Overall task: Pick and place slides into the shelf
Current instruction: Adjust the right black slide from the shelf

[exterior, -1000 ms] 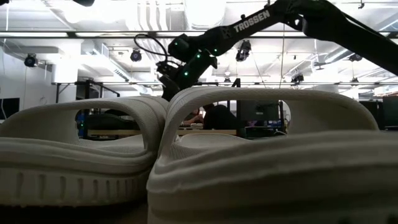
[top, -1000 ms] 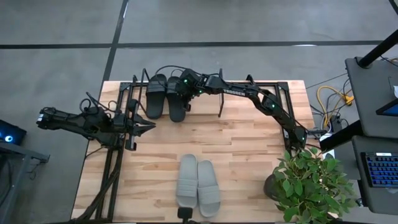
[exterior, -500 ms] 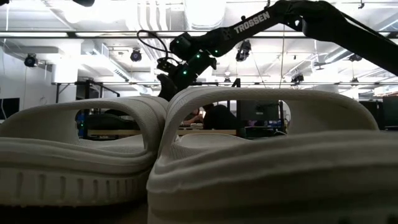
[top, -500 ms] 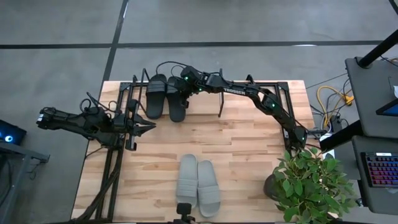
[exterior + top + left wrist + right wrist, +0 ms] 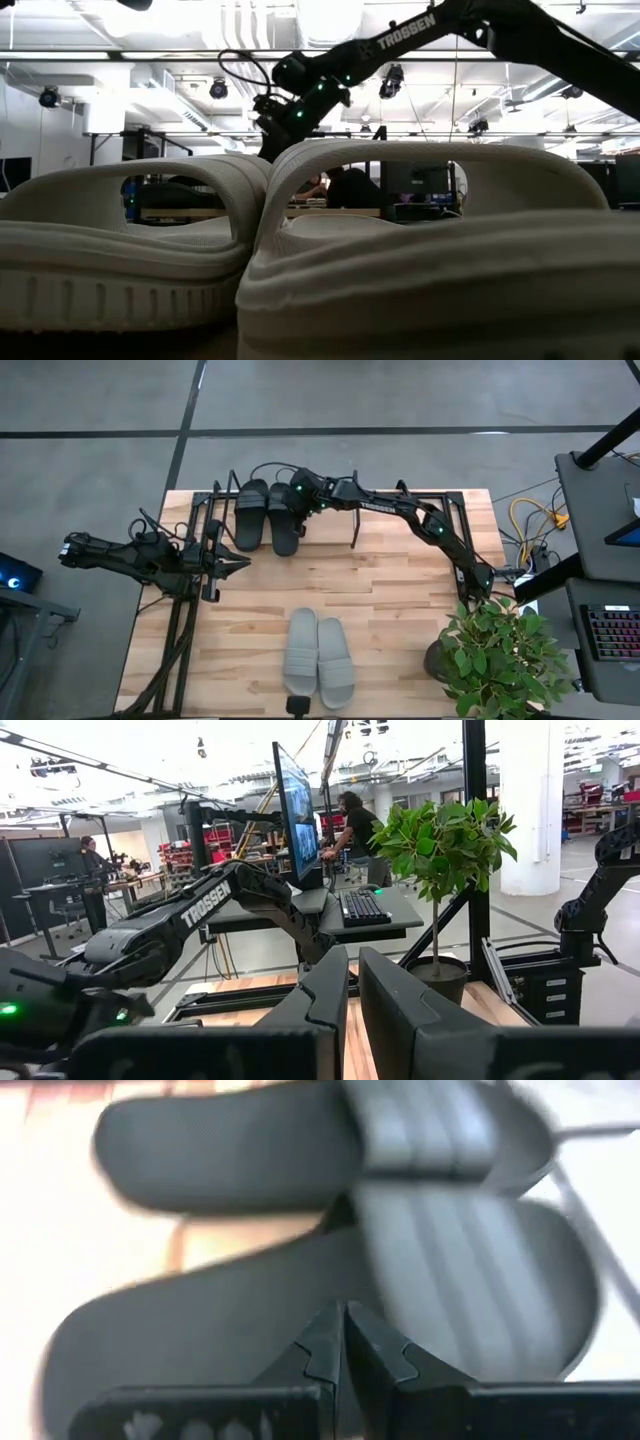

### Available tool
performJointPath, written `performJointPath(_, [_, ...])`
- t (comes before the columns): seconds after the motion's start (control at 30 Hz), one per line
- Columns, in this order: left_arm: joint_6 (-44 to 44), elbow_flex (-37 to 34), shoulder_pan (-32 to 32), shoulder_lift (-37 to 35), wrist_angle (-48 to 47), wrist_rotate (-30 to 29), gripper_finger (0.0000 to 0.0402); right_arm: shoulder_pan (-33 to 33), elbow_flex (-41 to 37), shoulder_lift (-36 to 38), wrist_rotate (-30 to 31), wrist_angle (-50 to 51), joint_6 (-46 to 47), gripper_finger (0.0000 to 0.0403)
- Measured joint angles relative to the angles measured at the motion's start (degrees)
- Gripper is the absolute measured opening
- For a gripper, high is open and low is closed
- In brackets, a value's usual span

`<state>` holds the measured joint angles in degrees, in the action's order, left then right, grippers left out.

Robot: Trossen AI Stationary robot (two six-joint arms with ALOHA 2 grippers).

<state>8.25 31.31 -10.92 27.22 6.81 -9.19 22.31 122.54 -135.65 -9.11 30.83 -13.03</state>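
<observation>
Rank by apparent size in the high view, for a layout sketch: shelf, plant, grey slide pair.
1. Shelf
2. Plant
3. Grey slide pair

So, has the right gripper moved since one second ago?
Barely. The right gripper stays shut over the matte black slide sandals, at the same spot against the black wire-frame shelf; only its wrist wobbled slightly.

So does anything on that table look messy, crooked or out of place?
Nothing stands out. The black slides sit side by side in the shelf at the far edge, with the right gripper over them. The grey slides lie neatly paired near the front edge, not yet shelved.
</observation>
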Motion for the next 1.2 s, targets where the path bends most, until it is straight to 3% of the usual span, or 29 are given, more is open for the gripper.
performJointPath(0.2, [0.0,-0.1,0.0,0.0,0.0,0.0,0.0015,-1.9,0.0,2.4,-0.1,12.3,-0.3,0.0008])
performJointPath(0.4, [-0.3,-0.1,0.0,-0.1,0.0,0.0,0.0015,-3.0,-2.4,2.4,0.7,14.3,1.0,0.0008])
performJointPath(0.53, [-0.3,-0.4,0.0,-0.7,0.0,0.0,0.0015,-3.3,-4.9,2.4,5.4,16.2,1.4,0.0008])
performJointPath(1.2, [-0.3,-2.7,0.0,-5.5,0.6,0.0,0.0015,-5.0,-7.6,2.5,4.2,9.2,4.1,0.0008])
